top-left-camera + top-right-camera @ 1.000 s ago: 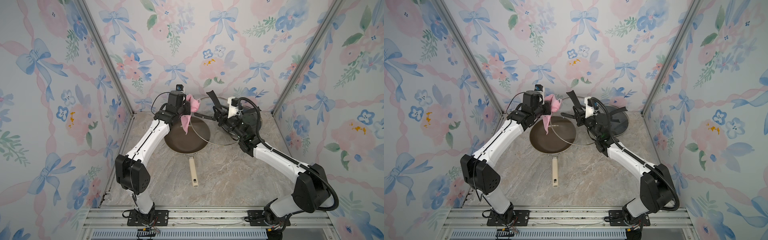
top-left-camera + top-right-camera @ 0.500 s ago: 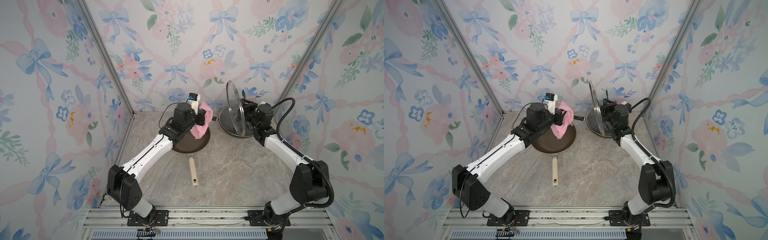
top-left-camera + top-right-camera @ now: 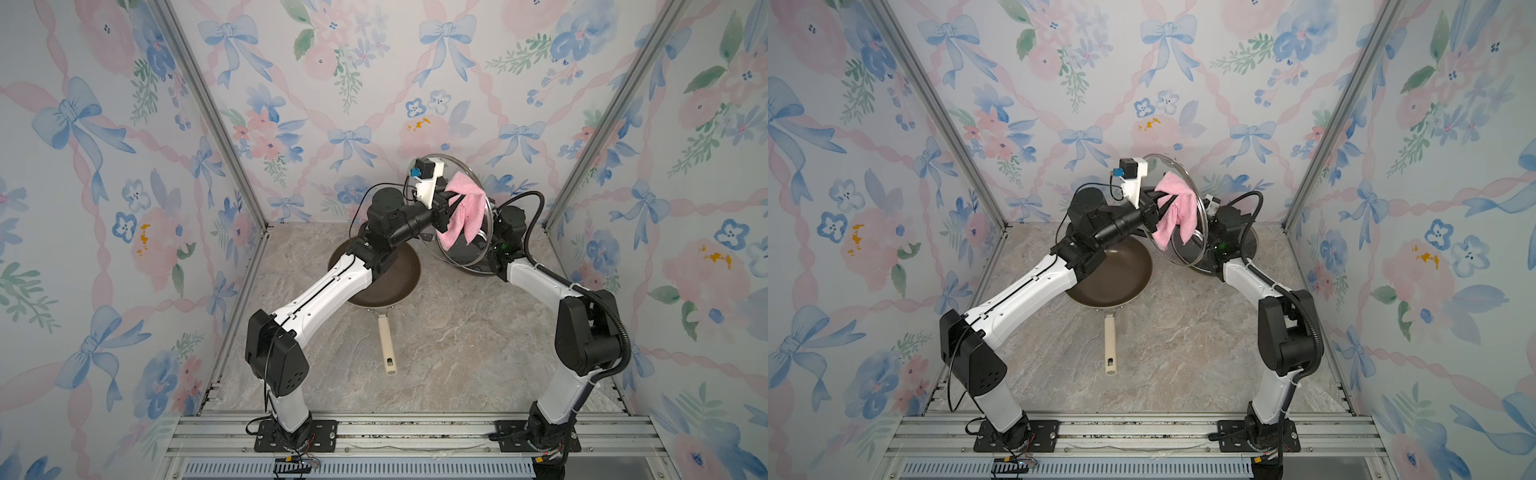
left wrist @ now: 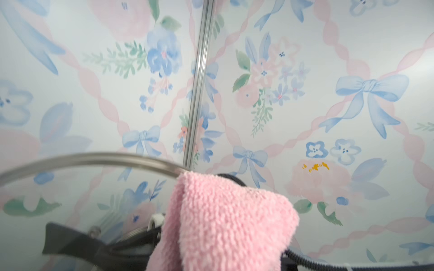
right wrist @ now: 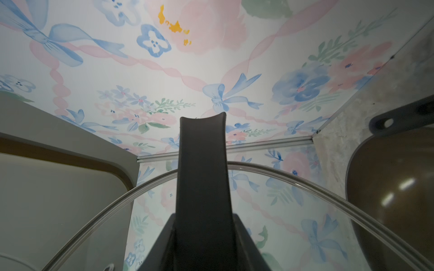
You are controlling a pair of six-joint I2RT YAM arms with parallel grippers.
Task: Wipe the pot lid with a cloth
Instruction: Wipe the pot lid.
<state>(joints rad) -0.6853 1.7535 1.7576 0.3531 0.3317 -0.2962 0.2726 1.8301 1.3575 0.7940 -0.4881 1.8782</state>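
The glass pot lid (image 3: pixel 462 254) (image 3: pixel 1180 254) stands nearly on edge above the back right of the table. Its steel rim (image 4: pixel 94 158) shows in the left wrist view. My right gripper (image 5: pixel 203 237) is shut on the lid's black handle (image 5: pixel 202 169), mostly hidden behind the glass in both top views. The pink fuzzy cloth (image 3: pixel 462 205) (image 3: pixel 1177 212) (image 4: pixel 225 223) hangs from my left gripper (image 3: pixel 448 206) (image 3: pixel 1156 208), which is shut on it and holds it against the lid's underside. The cloth hides the left fingertips in the wrist view.
A brown frying pan (image 3: pixel 395 282) (image 3: pixel 1121 274) with a cream handle (image 3: pixel 387 345) lies mid-table, partly under the left arm. A dark pan (image 3: pixel 1248 249) (image 5: pixel 394 199) sits at the back right beneath the lid. Flowered walls close in on three sides.
The right arm swung the lid from flat over the frying pan to upright at the back right. The left arm carried the cloth rightward and up onto the lid.
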